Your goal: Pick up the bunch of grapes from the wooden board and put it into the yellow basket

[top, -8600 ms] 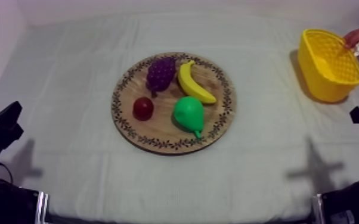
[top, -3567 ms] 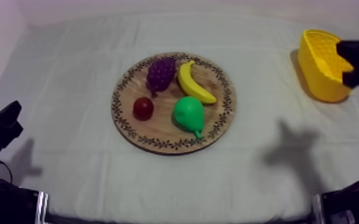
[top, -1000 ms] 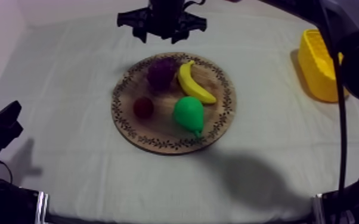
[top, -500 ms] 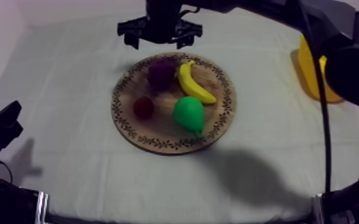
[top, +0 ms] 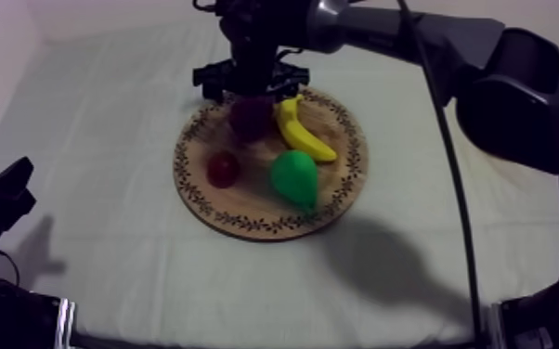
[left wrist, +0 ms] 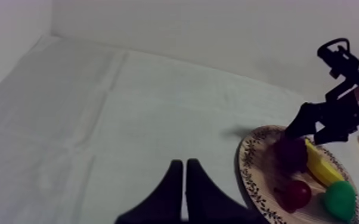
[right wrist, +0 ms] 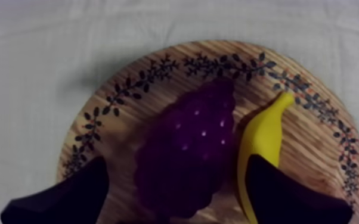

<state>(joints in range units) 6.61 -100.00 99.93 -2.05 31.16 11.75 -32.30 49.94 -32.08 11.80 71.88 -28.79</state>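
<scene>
The purple bunch of grapes (top: 251, 117) lies at the far side of the round wooden board (top: 246, 223), beside the banana (top: 304, 133). My right gripper (top: 251, 82) hangs open just over the grapes, one finger at each side. In the right wrist view its fingers (right wrist: 68, 199) straddle the grapes (right wrist: 188, 152), with the banana (right wrist: 266, 146) against the other finger. They do not hold the grapes. My left gripper (top: 0, 197) rests low at the left side; its fingers (left wrist: 183, 190) lie together, shut on nothing.
A green pear (top: 294, 176) and a small red fruit (top: 223, 169) lie on the near half of the board. My right arm (top: 487, 65) spans the far right of the table. From the left wrist view, the board (left wrist: 248, 164) lies beyond bare cloth.
Over the last second my right gripper came from beyond the board's far rim down to just over the grapes, and its fingers stayed wide open. The left arm has stayed still.
</scene>
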